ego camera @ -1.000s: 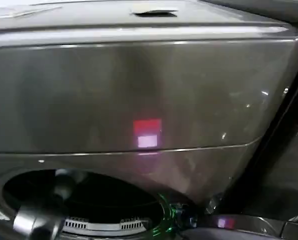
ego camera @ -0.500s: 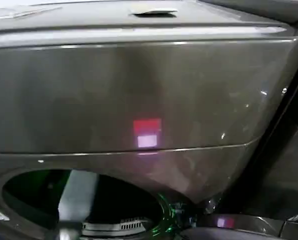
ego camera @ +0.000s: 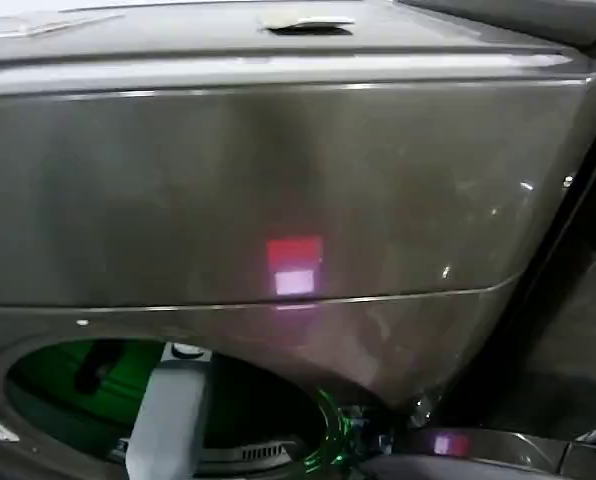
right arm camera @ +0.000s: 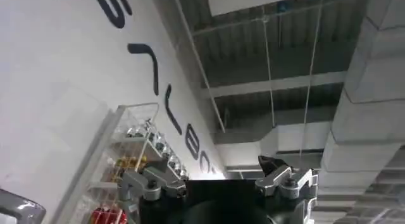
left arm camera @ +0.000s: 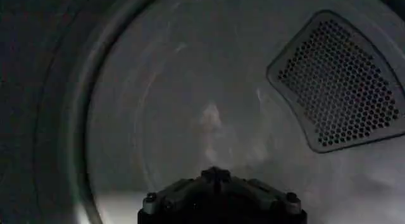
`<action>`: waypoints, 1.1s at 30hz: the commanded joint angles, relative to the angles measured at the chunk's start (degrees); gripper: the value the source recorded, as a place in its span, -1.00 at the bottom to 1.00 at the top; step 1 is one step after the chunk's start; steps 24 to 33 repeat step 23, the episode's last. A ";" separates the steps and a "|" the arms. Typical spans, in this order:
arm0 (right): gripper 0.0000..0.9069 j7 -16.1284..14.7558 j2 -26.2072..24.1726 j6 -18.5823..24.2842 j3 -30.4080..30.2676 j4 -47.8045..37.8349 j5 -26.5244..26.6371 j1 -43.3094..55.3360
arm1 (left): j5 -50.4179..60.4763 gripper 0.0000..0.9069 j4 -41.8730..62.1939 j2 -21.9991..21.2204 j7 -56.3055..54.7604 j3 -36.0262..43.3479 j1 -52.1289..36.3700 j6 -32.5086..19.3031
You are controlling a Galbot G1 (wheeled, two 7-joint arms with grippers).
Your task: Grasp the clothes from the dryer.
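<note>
Left gripper (left arm camera: 218, 197) inside the dryer (ego camera: 278, 190) drum, facing the perforated vent (left arm camera: 342, 83) on the rear wall; fingers together. Left arm (ego camera: 168, 415) angled up through the round porthole below the pink-red light (ego camera: 295, 265). Right gripper (right arm camera: 218, 181) raised, pointing at the ceiling, fingers spread wide. Clothes not discernible.

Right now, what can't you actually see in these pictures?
- The clothes: the left wrist view shows only the rear wall of the dryer's drum.
- Drum floor: in the head view, the left arm and the picture's edge hide it.
- Right gripper: pointed at the ceiling.
</note>
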 commanded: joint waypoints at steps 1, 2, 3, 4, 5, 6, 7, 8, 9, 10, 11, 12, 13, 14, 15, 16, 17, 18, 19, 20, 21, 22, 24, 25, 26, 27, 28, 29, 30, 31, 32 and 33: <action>1.00 -0.14 0.11 0.17 0.31 -0.05 -0.14 -0.12 | -2.63 -1.00 -0.54 0.04 0.01 1.42 -0.23 -0.46; 1.00 -0.12 0.07 0.31 0.43 -0.19 -0.11 -0.24 | -2.75 -1.00 -0.30 0.08 0.31 1.59 -0.47 -0.45; 1.00 -0.10 0.05 0.31 0.53 -0.29 -0.10 -0.30 | -2.80 -1.00 -0.24 0.13 0.45 1.72 -0.50 -0.45; 1.00 -0.13 0.09 0.58 0.66 -0.43 -0.01 -0.41 | -2.75 -1.00 -0.16 0.17 0.61 1.95 -0.51 -0.53; 1.00 -0.18 0.14 0.84 0.71 -0.46 0.09 -0.40 | -2.73 -1.00 -0.16 0.17 0.77 2.03 -0.45 -0.53; 1.00 -0.72 0.29 0.43 0.97 -0.34 -0.08 -0.37 | -2.61 -1.00 -0.16 0.19 0.93 2.22 -0.34 -0.62; 1.00 -0.75 0.30 0.02 1.11 -0.10 -0.08 -0.31 | -2.53 -1.00 -0.19 0.21 1.09 2.33 -0.23 -0.67; 1.00 -0.89 0.28 -0.23 1.22 -0.05 -0.11 -0.30 | -2.48 -1.00 -0.24 0.22 1.25 2.37 -0.16 -0.73; 1.00 -0.89 0.24 -0.29 1.28 -0.01 -0.13 -0.30 | -2.44 -1.00 -0.27 0.21 1.42 2.39 -0.13 -0.74; 1.00 -1.03 0.16 -0.43 1.38 -0.04 -0.17 -0.32 | -2.42 -1.00 -0.32 0.23 1.67 2.42 -0.09 -0.77; 1.00 -1.01 0.12 -0.44 1.39 -0.10 -0.21 -0.32 | -2.41 -1.00 -0.33 0.25 1.73 2.42 -0.09 -0.82; 1.00 -1.00 0.14 -0.54 1.40 -0.13 -0.27 -0.32 | -2.35 -1.00 -0.31 0.28 1.91 2.40 -0.10 -0.89; 1.00 -1.03 0.17 -0.64 1.41 -0.13 -0.34 -0.31 | -2.33 -1.00 -0.28 0.30 1.99 2.39 -0.13 -0.87; 1.00 -1.09 0.20 -0.73 1.42 -0.13 -0.51 -0.28 | -2.34 -1.00 -0.26 0.30 2.09 2.35 -0.15 -0.88; 1.00 -1.19 0.21 -0.73 1.45 -0.12 -0.54 -0.24 | -2.39 -1.00 -0.30 0.31 2.10 2.37 -0.16 -0.89; 1.00 -1.24 0.25 -0.78 1.49 -0.06 -0.56 -0.22 | -2.37 -1.00 -0.34 0.31 2.16 2.40 -0.19 -0.92; 1.00 -1.28 0.28 -0.88 1.51 -0.05 -0.58 -0.18 | -2.39 -1.00 -0.35 0.30 2.18 2.40 -0.23 -0.94; 1.00 -1.43 0.31 -0.95 1.49 -0.04 -0.64 -0.07 | -2.42 -1.00 -0.35 0.28 2.25 2.39 -0.35 -0.92; 1.00 -1.50 0.36 -0.96 1.49 -0.03 -0.65 -0.04 | -2.41 -1.00 -0.33 0.29 2.35 2.41 -0.42 -0.98; 1.00 -1.61 0.44 -0.96 1.46 -0.01 -0.70 0.02 | -2.42 -1.00 -0.23 0.29 2.43 2.41 -0.55 -0.94; 1.00 -1.61 0.44 -0.96 1.46 -0.01 -0.70 0.02 | -2.39 -1.00 -0.15 0.30 2.51 2.42 -0.65 -0.95; 1.00 -1.79 0.63 -0.99 1.36 0.05 -0.89 0.16 | -2.43 -1.00 -0.04 0.30 2.50 2.50 -0.80 -0.95; 1.00 -1.89 0.73 -1.03 1.29 0.15 -0.91 0.25 | -2.43 -1.00 0.08 0.29 2.54 2.51 -0.92 -0.96; 1.00 -1.89 0.73 -1.03 1.29 0.15 -0.91 0.25 | -2.43 -1.00 0.08 0.29 2.54 2.51 -0.92 -0.96; 1.00 -1.89 0.73 -1.03 1.29 0.15 -0.91 0.25 | -2.43 -1.00 0.08 0.29 2.54 2.51 -0.92 -0.96; 1.00 -1.89 0.73 -1.03 1.29 0.15 -0.91 0.25 | -2.43 -1.00 0.08 0.29 2.54 2.51 -0.92 -0.96; 1.00 -1.89 0.73 -1.03 1.29 0.15 -0.91 0.25 | -2.43 -1.00 0.08 0.29 2.54 2.51 -0.92 -0.96; 1.00 -1.89 0.73 -1.03 1.29 0.15 -0.91 0.25 | -2.43 -1.00 0.08 0.29 2.54 2.51 -0.92 -0.96; 1.00 -1.89 0.73 -1.03 1.29 0.15 -0.91 0.25 | -2.43 -1.00 0.08 0.29 2.54 2.51 -0.92 -0.96; 1.00 -1.89 0.73 -1.03 1.29 0.15 -0.91 0.25 | -2.43 -1.00 0.08 0.29 2.54 2.51 -0.92 -0.96; 1.00 -1.89 0.73 -1.03 1.29 0.15 -0.91 0.25 | -2.43 -1.00 0.08 0.29 2.54 2.51 -0.92 -0.96; 1.00 -1.89 0.73 -1.03 1.29 0.15 -0.91 0.25 | -2.43 -1.00 0.08 0.29 2.54 2.51 -0.92 -0.96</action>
